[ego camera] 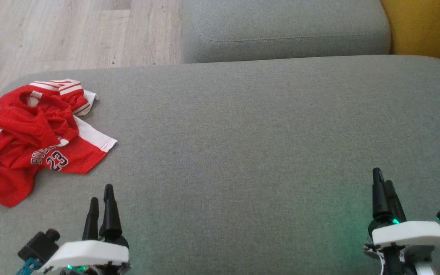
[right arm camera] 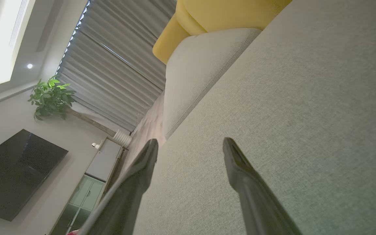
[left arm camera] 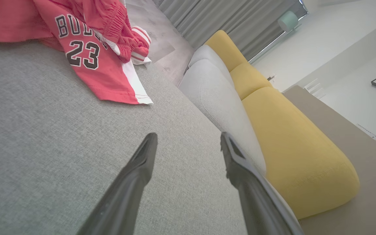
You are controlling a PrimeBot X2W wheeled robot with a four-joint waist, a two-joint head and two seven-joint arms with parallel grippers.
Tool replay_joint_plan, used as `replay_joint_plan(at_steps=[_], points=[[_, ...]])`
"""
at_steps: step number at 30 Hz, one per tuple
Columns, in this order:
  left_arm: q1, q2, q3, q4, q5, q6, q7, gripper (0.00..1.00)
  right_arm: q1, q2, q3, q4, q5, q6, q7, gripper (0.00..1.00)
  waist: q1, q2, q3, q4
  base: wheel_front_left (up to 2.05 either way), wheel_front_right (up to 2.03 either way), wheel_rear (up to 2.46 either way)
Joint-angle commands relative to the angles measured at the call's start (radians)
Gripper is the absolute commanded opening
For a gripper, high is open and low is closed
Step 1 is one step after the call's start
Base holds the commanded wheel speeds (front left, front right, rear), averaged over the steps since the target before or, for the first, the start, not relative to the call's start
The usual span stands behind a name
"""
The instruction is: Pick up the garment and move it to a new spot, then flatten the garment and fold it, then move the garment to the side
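Your left gripper (ego camera: 101,193) hovers with fingers spread and empty, near the crumpled red garment (ego camera: 33,141) at the left end of the grey sofa seat (ego camera: 243,133). Your right gripper (ego camera: 382,176), likewise spread, hangs well apart from it. Beyond the seat sit a grey cushion (ego camera: 281,30) and a yellow cushion (ego camera: 426,26).

garment (ego camera: 33,137): on sofa seat (ego camera: 243,133), far left end, at its edge | cushion (ego camera: 285,30): behind seat, right of centre | second cushion (ego camera: 426,26): right of the first | floor (ego camera: 52,34): behind seat, left of cushion
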Motion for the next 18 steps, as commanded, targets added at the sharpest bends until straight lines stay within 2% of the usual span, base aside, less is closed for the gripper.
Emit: replay_joint_plan(at_steps=[1, 18], points=[[-0.012, 0.009, 0.005, -0.035, 0.041, -0.004, -0.016, 1.00, -0.021, -0.007, 0.018, -0.039, -0.040, 0.004, -0.016, 1.00, 0.0000, 0.0000, -0.002, 0.002, 0.00, 0.00, 0.00], [0.005, 0.010, -0.027, -0.011, 0.243, 0.009, -0.067, 1.00, -0.015, -0.009, 0.062, -0.014, -0.256, 0.005, -0.066, 1.00, 0.0000, 0.0000, -0.018, 0.013, 0.00, 0.00, 0.00]])
